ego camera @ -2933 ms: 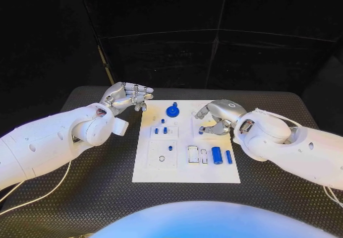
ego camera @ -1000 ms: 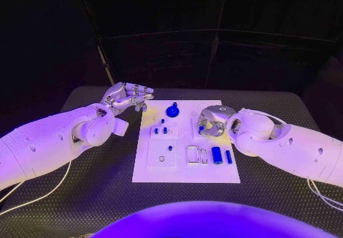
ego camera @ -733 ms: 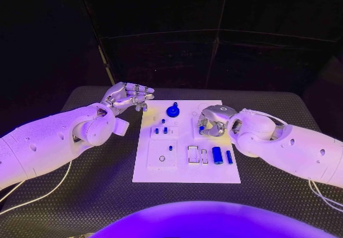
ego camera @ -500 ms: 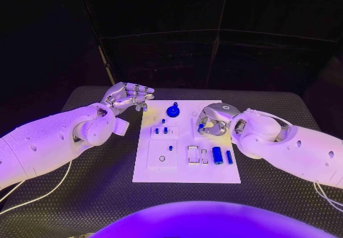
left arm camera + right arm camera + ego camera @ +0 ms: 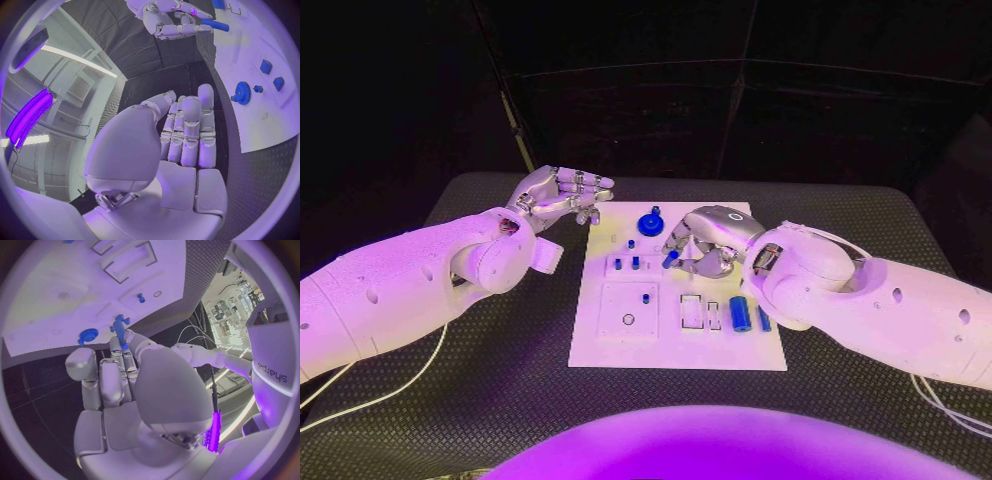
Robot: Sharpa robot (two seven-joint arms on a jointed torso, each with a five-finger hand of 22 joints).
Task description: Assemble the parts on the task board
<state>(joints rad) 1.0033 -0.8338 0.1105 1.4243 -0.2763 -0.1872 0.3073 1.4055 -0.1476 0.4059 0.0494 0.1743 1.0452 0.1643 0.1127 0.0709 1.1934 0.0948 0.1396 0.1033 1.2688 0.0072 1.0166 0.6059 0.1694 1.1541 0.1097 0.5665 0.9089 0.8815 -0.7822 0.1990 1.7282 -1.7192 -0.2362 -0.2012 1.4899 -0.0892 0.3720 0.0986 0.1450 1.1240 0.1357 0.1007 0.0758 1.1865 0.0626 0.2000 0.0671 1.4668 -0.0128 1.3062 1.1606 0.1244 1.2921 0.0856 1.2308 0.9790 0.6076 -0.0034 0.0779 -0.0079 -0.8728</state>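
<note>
Head view: right hand [image 5: 704, 243] is pinching a small blue part [image 5: 672, 257] over the task board [image 5: 678, 345], centre frame; left hand [image 5: 564, 193] is hanging empty, fingers loosely curled, upper left.

Left wrist view: same part [image 5: 215, 24] is sitting near top.

Right wrist view: part [image 5: 119, 330] is looking light, rigid, slippery — pinch mid-shaft.

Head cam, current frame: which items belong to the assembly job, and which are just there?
Job:
- task board
- blue gear
- blue peg, pinched by the right hand
- blue cylinder and slim blue bar
- small blue pegs

Just there:
- black table
- left hand, holding nothing, off the board's far left corner
</note>
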